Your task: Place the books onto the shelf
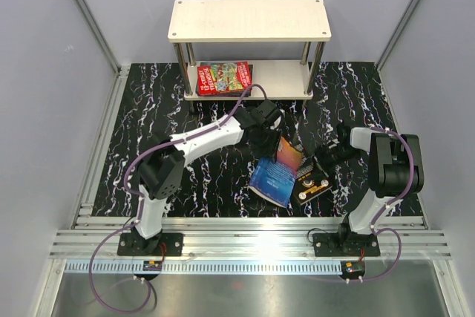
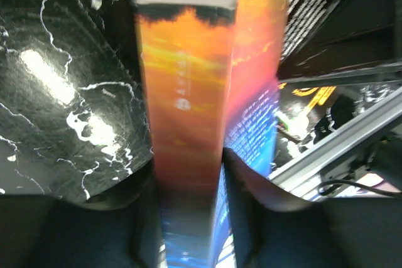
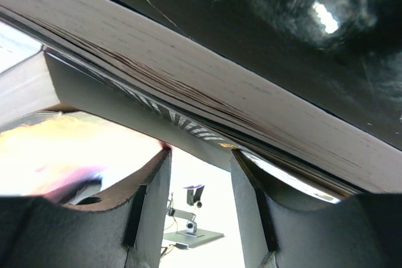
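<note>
The shelf [image 1: 282, 79] stands at the back, with a red book [image 1: 224, 77] lying on its lower board. My left gripper [image 1: 273, 136] is shut on a book with an orange-to-blue cover [image 1: 278, 172] that is tilted up off the mat. In the left wrist view its spine [image 2: 188, 92] fills the gap between my fingers [image 2: 147, 174]. A dark book with yellow marks [image 1: 312, 181] lies just right of it. My right gripper [image 1: 326, 157] is at that book's far edge. In the right wrist view the right gripper [image 3: 200, 155] is open, its tips against a book's page edge [image 3: 220, 86].
The black marbled mat [image 1: 156, 116] covers the floor, with grey walls on both sides and the back. An aluminium rail [image 1: 245, 243] runs along the near edge by the arm bases. The shelf's top board [image 1: 249, 20] is bare.
</note>
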`<state>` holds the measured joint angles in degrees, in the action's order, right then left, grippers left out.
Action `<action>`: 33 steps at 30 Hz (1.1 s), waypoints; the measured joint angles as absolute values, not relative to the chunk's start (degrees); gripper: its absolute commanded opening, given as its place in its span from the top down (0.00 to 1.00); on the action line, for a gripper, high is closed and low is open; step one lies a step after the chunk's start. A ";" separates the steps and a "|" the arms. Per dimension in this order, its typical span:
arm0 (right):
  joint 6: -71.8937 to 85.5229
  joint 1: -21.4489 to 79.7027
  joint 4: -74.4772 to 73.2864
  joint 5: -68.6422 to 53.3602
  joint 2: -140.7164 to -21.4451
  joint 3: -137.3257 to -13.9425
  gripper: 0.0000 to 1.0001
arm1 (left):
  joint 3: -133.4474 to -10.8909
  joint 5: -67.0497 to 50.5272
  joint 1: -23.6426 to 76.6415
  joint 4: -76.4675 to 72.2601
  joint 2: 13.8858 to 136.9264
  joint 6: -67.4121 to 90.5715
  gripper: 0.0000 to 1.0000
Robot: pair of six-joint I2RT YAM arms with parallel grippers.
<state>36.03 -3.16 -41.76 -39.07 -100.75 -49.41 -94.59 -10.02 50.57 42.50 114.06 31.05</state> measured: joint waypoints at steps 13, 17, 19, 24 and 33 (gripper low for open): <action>35.99 -2.87 -42.94 -36.53 -98.35 -49.63 0.48 | -96.47 -8.12 51.44 44.31 114.39 29.98 1.00; 35.88 -2.72 -49.50 -31.31 -91.26 -55.40 0.39 | -97.47 -1.41 52.58 43.09 112.81 28.14 1.00; 35.86 -2.72 -52.75 -29.61 -87.33 -61.14 0.39 | -96.90 3.51 52.88 40.53 110.96 27.07 1.00; 35.97 -2.72 -58.28 -27.24 -78.04 -73.73 0.39 | -96.23 19.27 52.45 27.79 107.77 21.96 1.00; 36.47 -2.70 -68.84 -25.10 -72.55 -75.33 0.39 | -96.25 33.76 51.42 -13.78 113.51 4.99 1.00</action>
